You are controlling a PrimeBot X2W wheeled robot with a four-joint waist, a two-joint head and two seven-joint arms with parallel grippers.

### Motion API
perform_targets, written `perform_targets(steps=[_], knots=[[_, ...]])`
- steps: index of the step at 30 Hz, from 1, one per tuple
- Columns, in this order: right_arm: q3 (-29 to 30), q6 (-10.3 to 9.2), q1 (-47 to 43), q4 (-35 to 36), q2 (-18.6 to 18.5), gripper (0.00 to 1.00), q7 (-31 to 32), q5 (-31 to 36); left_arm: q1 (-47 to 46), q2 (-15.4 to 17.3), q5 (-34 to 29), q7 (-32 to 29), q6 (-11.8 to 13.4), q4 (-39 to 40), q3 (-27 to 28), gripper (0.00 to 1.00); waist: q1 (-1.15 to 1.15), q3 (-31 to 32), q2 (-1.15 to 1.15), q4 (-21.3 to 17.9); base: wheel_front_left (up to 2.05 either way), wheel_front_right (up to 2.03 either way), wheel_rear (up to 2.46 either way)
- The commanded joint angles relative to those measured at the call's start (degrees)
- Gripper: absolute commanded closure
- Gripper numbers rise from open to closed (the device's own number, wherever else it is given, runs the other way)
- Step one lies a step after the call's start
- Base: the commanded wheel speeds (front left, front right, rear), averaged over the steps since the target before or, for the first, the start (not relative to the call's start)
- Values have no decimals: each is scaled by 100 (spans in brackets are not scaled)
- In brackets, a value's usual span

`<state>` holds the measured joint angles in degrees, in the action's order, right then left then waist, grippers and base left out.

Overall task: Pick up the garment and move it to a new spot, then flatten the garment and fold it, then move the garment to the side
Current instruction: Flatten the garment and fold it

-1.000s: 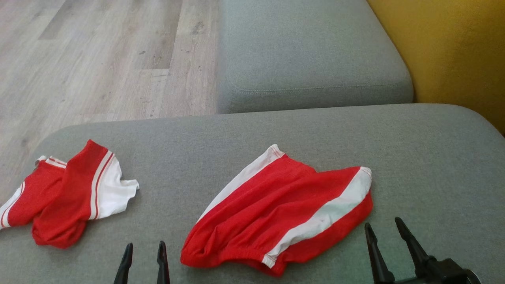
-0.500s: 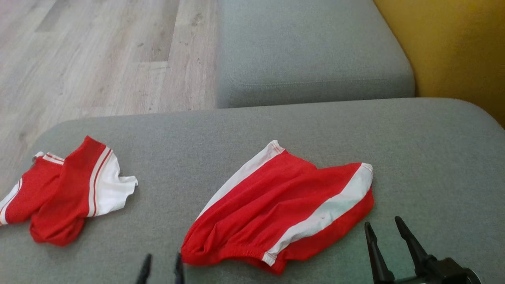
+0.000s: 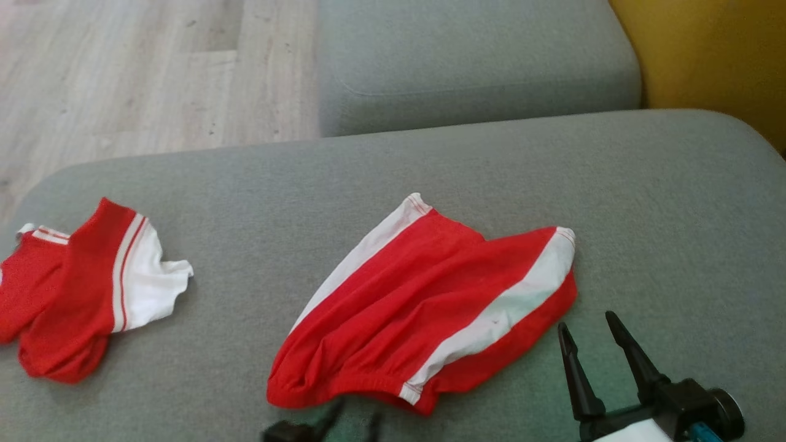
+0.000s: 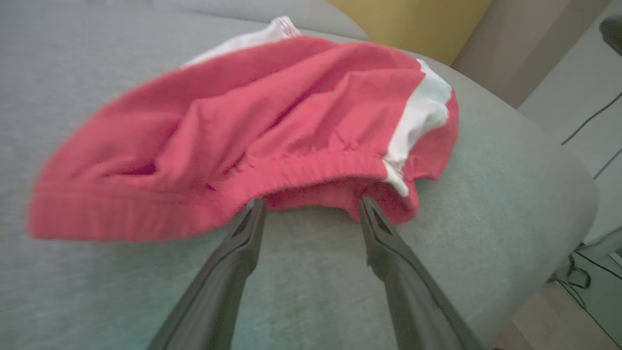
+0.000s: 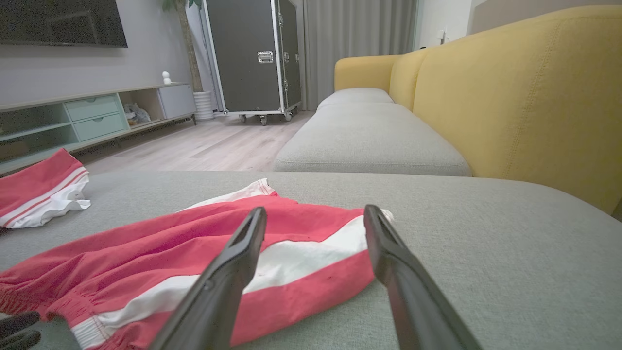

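The grey cushion (image 3: 645, 202) carries everything. The red-and-white shorts (image 3: 424, 294) lie rumpled at its middle, waistband toward the robot. A second red-and-white garment (image 3: 80, 288) lies well to the shorts' left, apart from them. The right pincer (image 3: 586, 321) sits just beside the shorts' right edge, released, fingers spread. The left pincer (image 4: 311, 200) is released too, its tips at the shorts' waistband, holding nothing; whether they touch it is unclear.
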<state>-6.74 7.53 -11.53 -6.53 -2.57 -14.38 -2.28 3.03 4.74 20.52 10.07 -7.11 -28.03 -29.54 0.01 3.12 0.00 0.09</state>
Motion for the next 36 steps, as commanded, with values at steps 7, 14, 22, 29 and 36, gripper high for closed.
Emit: perform_targets(steps=[7,14,22,29,36], knots=[[-181,-4,378,152,-54,0,-62,110,-682,-70,1199,-463,-35,-139,-1449,0,-1,-172,0,-250,0,0,0],[-181,-4,417,153,-103,0,-62,108,-1138,91,1862,-52,-36,-264,-1912,0,-1,-216,0,-402,0,0,0],[-186,-4,426,167,-115,0,-62,124,-1447,171,2167,187,-37,-292,-2199,0,-1,-265,0,-428,0,0,0],[-182,-4,454,184,-119,0,-62,136,-1644,173,2219,307,-37,-499,-2288,100,-1,-331,0,-411,0,0,0],[-90,-4,419,204,-111,0,-62,140,-1867,360,1951,441,160,-692,-2119,100,-1,-387,0,-197,0,0,0]])
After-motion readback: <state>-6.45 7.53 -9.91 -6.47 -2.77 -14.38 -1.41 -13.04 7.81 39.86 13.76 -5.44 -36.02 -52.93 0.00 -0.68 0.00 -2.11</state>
